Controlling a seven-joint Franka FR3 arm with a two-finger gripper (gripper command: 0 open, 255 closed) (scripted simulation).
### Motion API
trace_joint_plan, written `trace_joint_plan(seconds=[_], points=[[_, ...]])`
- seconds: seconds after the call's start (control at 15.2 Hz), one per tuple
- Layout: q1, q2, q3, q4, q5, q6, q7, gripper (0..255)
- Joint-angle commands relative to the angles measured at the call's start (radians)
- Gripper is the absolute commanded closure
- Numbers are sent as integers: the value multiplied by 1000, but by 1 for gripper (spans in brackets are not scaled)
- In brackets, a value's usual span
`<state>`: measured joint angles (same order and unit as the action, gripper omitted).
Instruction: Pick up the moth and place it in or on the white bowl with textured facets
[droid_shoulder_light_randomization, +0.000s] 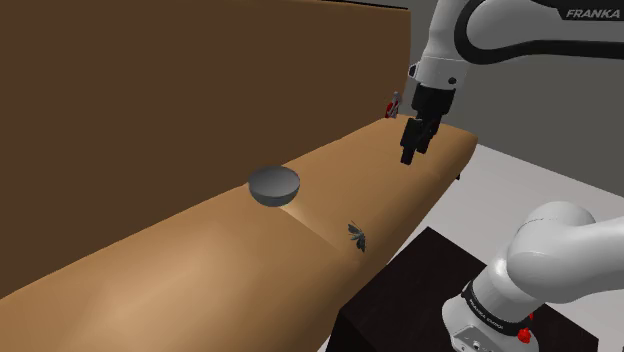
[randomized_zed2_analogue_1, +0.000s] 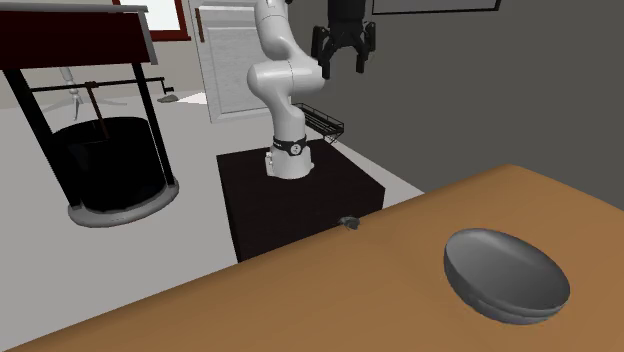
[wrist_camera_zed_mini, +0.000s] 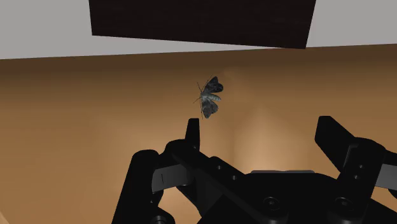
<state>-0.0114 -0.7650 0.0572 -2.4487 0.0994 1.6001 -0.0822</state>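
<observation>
While the claw (droid_shoulder_light_randomization: 410, 155) hangs high over the far end of the tan bench (droid_shoulder_light_randomization: 180, 270), its two black fingers spread and nothing between them, the pick has plainly not begun. The shoulder view reads from left to right as the ground it has to cover. Furthest left is the bowl (droid_shoulder_light_randomization: 274, 186), drawn dark grey rather than white, upright about mid-seat with its mouth open to the ceiling, so a drop from above should do. To its right, well apart from it, the moth (droid_shoulder_light_randomization: 357, 237) lies small and dark on the bench, close to the front edge that faces the stand (droid_shoulder_light_randomization: 420, 290). Right again and much higher is the claw, pointing down, probably kept up there to sight the target before it descends. The wrist view bears this out: the moth (wrist_camera_zed_mini: 209, 97) lies ahead of the claw (wrist_camera_zed_mini: 260, 127), nearer the line of one finger than centred in the gap, so I judge a sideways shift is needed before closing. From the second exterior view the moth (randomized_zed2_analogue_1: 348, 222) sits right at the bench's edge, where a clumsy nudge could tip it off, while the bowl (randomized_zed2_analogue_1: 505, 275) waits further in.
</observation>
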Motion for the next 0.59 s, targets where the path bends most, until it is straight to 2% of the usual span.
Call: trace_joint_plan(seconds=[0.0, 0.53], points=[[0, 0, 0, 0, 0, 0, 0, 0], [-23, 83, 58, -212, 25, 316, 93, 0]])
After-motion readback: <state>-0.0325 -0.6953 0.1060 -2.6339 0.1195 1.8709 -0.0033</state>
